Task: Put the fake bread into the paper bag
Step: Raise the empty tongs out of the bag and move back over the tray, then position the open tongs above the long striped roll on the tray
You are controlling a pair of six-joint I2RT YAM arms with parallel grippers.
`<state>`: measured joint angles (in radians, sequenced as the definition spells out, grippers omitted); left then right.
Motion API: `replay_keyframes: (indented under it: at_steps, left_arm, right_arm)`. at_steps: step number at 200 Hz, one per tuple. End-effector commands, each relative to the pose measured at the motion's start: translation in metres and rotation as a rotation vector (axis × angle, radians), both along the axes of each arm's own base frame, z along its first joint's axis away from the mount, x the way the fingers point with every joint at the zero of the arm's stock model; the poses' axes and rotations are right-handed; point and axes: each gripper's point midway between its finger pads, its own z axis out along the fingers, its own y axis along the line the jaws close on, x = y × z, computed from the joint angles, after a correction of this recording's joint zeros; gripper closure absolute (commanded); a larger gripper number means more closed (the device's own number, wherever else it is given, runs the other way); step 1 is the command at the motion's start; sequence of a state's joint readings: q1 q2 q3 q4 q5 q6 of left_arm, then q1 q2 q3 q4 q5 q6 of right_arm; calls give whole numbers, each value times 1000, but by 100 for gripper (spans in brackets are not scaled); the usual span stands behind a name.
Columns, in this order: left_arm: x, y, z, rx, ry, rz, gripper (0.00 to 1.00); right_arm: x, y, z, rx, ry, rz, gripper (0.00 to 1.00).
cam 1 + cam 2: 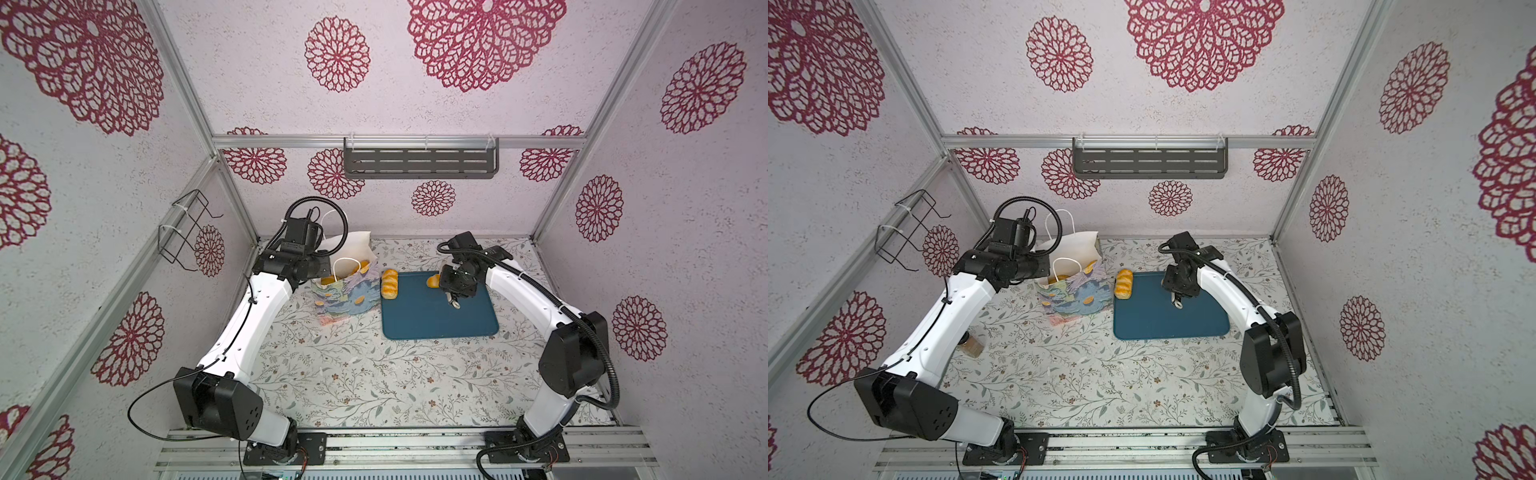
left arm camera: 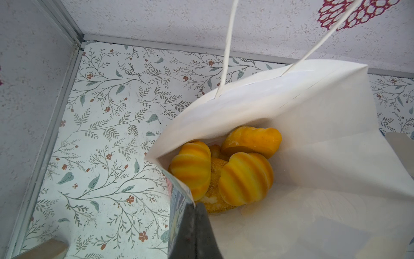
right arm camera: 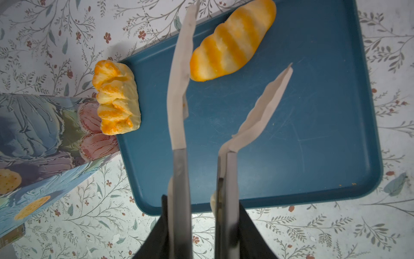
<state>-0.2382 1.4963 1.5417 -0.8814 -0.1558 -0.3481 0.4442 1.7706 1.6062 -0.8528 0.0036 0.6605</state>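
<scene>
While the left gripper [image 2: 194, 210] is pressed together on the bag's rim, holding the mouth wide, the bag [image 1: 349, 297] stands upright at the left of the table with most of the bread already inside. The left wrist view shows at least four golden pieces [image 2: 245, 179] heaped at the bottom, and more may lie hidden under them.

Two pieces are left outside. A loaf [image 1: 390, 284] lies across the tray's left edge, just beside the bag. Further right, a striped roll [image 3: 233, 40] rests on the tray [image 1: 436, 322], toward its far side.

Over the tray the right gripper [image 1: 454, 293] clamps the handles of the tongs [image 3: 179, 89]. Their blades stand apart and empty, one close beside the roll. By my reckoning the job is well past halfway, with two pickups to go.
</scene>
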Motion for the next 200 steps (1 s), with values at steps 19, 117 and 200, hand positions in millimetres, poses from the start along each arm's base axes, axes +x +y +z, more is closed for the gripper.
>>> replay_keyframes:
  at_steps: [19,117,200]
  left_arm:
    - [-4,-1,-6,26,24,-6,100]
    - [-5,-1,-3,20,14,-8,100]
    - [-5,0,-2,23,12,-7,100]
  right_arm:
    - [9,-3,7,-17,-3,26,60]
    - [31,-3,-4,-24,24,11,60]
    - [23,1,-22,-28,103,62,60]
